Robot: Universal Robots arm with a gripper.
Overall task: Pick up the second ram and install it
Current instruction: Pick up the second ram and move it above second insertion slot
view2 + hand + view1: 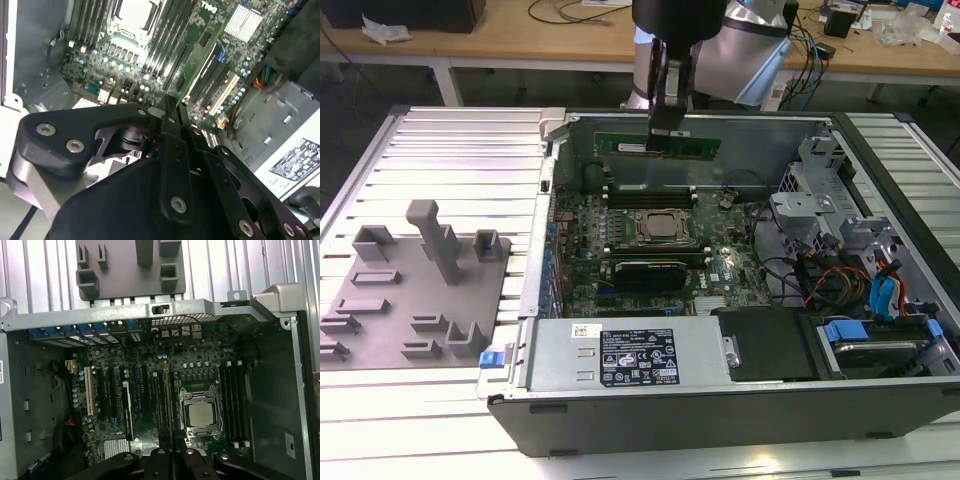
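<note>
We see the claw (667, 135) clamped on the second ram (702, 148), 12 o'clock of the CPU socket (660, 227). Installing probably needs alignment over a memory slot (650, 188).

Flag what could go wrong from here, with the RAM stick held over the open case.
1. The gripper clamps the second ram near its middle, with both ends overhanging. Any slip or tilt in the grip would likely bring one end down first and jam it.
2. The stick hangs above the motherboard, and the memory slots lie close beside the CPU socket. A small offset could land it on the socket frame or in a neighbouring slot.
</note>
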